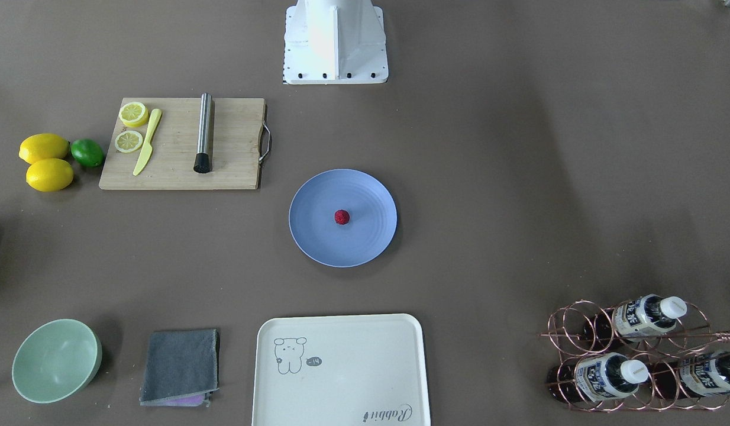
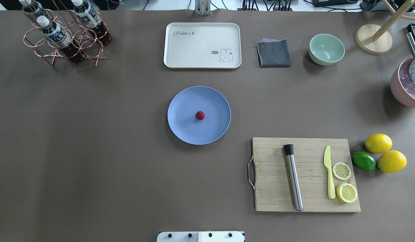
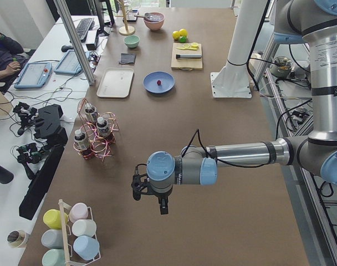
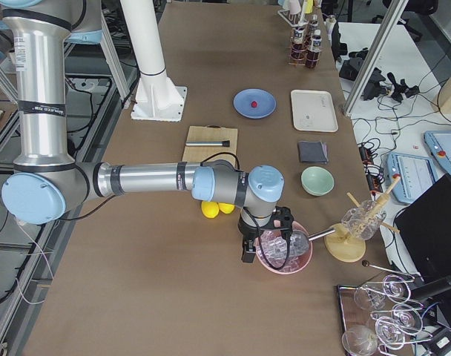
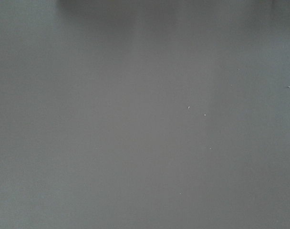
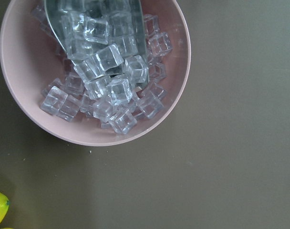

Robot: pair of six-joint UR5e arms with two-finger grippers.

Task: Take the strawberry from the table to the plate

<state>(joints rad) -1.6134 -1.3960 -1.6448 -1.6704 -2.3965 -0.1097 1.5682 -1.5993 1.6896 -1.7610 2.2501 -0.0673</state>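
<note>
The small dark-red strawberry (image 1: 342, 217) (image 2: 200, 115) lies near the middle of the round blue plate (image 1: 317, 242) (image 2: 182, 129), which rests at the centre of the grey-brown table (image 2: 93, 151). Neither gripper shows in the overhead or front views. My left gripper (image 3: 162, 209) hangs over bare table far from the plate, seen only in the left side view, so I cannot tell its state. My right gripper (image 4: 247, 256) hovers beside a pink bowl of ice cubes (image 6: 95, 71), seen only in the right side view, and its state is equally unclear.
A wooden board (image 2: 274, 198) carries a steel muddler (image 2: 293, 178), a yellow knife and lemon slices. Two lemons and a lime (image 2: 364, 161) lie beside it. A cream tray (image 2: 202, 45), grey cloth (image 2: 273, 52), mint bowl (image 2: 326, 49) and copper bottle rack (image 2: 64, 37) line the far edge.
</note>
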